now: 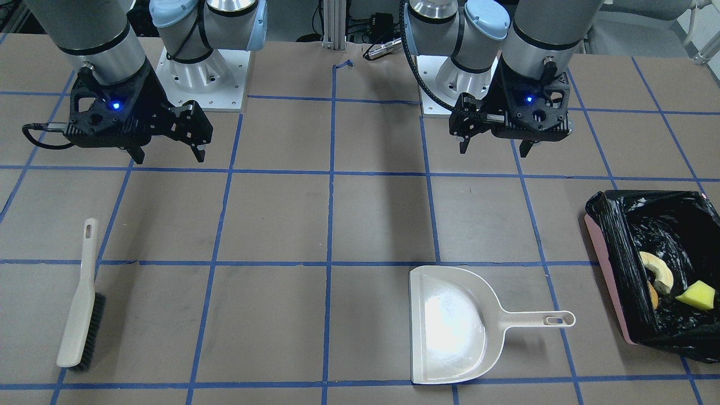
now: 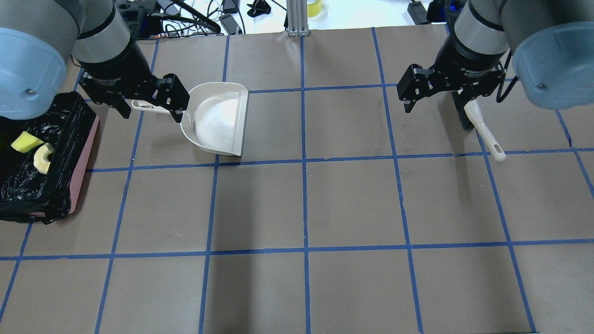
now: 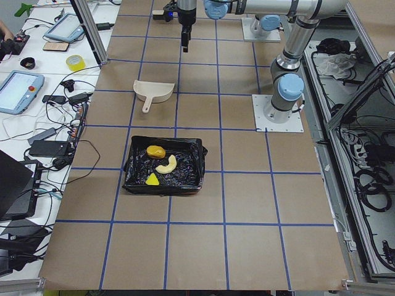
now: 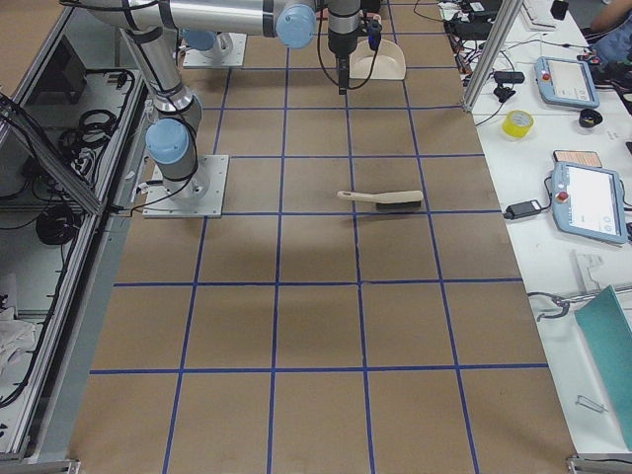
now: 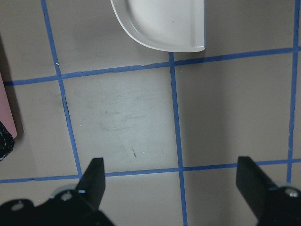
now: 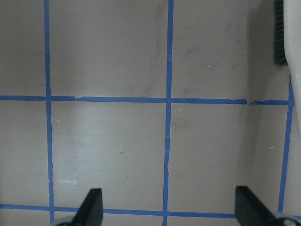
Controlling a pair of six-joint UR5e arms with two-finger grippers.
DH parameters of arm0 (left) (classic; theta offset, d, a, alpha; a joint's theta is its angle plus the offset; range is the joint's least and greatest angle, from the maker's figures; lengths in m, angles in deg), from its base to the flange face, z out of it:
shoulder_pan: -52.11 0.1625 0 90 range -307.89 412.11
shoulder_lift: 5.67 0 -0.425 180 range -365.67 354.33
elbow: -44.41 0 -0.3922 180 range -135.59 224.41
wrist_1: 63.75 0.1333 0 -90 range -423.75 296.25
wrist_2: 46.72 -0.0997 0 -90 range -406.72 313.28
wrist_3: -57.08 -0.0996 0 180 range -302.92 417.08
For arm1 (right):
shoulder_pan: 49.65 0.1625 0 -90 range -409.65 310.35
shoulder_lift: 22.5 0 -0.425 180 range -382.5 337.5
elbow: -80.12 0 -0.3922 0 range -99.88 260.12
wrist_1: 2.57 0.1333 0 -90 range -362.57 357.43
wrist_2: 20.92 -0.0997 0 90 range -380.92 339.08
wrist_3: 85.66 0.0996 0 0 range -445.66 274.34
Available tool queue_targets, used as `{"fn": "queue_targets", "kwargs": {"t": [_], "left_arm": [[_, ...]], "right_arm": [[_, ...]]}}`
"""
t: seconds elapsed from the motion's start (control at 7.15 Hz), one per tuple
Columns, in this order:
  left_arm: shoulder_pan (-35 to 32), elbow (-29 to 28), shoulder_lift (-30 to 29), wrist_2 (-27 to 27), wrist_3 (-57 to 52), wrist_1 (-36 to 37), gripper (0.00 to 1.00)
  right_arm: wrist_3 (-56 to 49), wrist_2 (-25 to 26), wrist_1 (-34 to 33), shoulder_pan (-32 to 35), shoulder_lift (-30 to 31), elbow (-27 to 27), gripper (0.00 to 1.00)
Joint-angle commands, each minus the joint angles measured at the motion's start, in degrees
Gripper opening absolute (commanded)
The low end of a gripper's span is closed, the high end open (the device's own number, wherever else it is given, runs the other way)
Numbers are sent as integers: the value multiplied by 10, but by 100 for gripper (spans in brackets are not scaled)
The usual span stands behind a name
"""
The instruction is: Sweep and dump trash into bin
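Note:
The trash lies inside the bin (image 1: 604, 264): a tan croissant (image 1: 659, 271), a yellow sponge (image 1: 697, 295) and a golden-brown lump (image 3: 155, 150). The pink bin with its black bag (image 2: 83, 153) stands at the table's end on my left. My left gripper (image 1: 495, 149) hangs open and empty above the table, near the white dustpan's handle (image 2: 144, 106) in the overhead view. My right gripper (image 1: 169, 157) is also open and empty, hovering above the table beside the brush (image 2: 482, 130). Both wrist views show bare table between the fingers (image 5: 94, 179) (image 6: 91, 207).
The white dustpan (image 1: 450, 326) rests flat and holds nothing, to the right of the bin in the overhead view. A white brush with dark bristles (image 1: 81, 298) lies flat on my right side. Blue tape lines grid the brown table (image 2: 301, 204). Desks with tablets and cables run along the far edge.

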Motion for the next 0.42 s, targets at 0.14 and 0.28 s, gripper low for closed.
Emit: {"fn": "queue_targets", "kwargs": {"t": [0.14, 0.28], "left_arm": [[5, 5, -3, 30, 1, 3, 100], [5, 8, 0, 26, 0, 3, 100]], "right_arm": [[4, 1, 1, 0, 0, 0, 100], [0, 1, 3, 0, 0, 0, 100]]}}
